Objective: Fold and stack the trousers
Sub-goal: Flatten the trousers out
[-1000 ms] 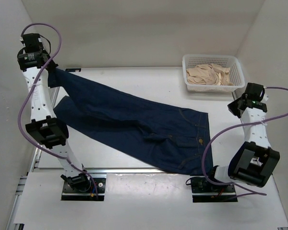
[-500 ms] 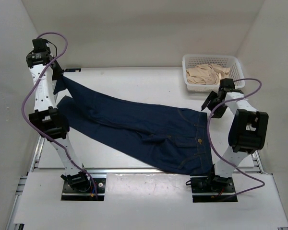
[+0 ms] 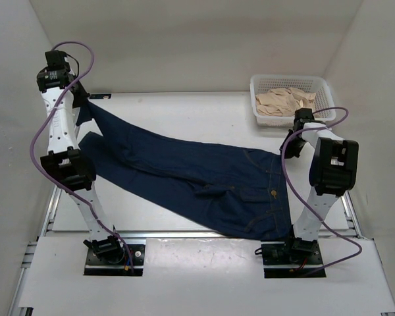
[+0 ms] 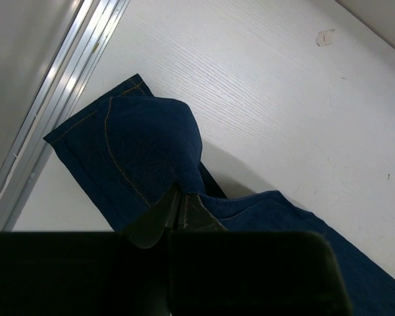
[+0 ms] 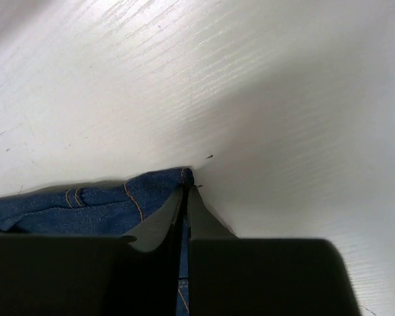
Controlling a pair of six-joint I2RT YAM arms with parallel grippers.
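Trousers point(image 3: 204, 174) in left end effector point(image 4: 178, 201) and, seemingly, right end effector point(image 5: 185, 191).

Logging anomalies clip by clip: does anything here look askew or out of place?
The jeans lie diagonally, one waist corner overhanging the table's near edge. The left gripper pinches a lifted leg hem, the right gripper the far waist corner. Nothing spilled or damaged.

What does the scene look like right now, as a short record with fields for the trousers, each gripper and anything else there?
trousers: dark blue, spread diagonally on the table, legs far left, waistband right
left gripper: shut on a leg end, raised off the table
right gripper: shut on the waistband's far corner
basket: white, far right corner, beige cloth inside
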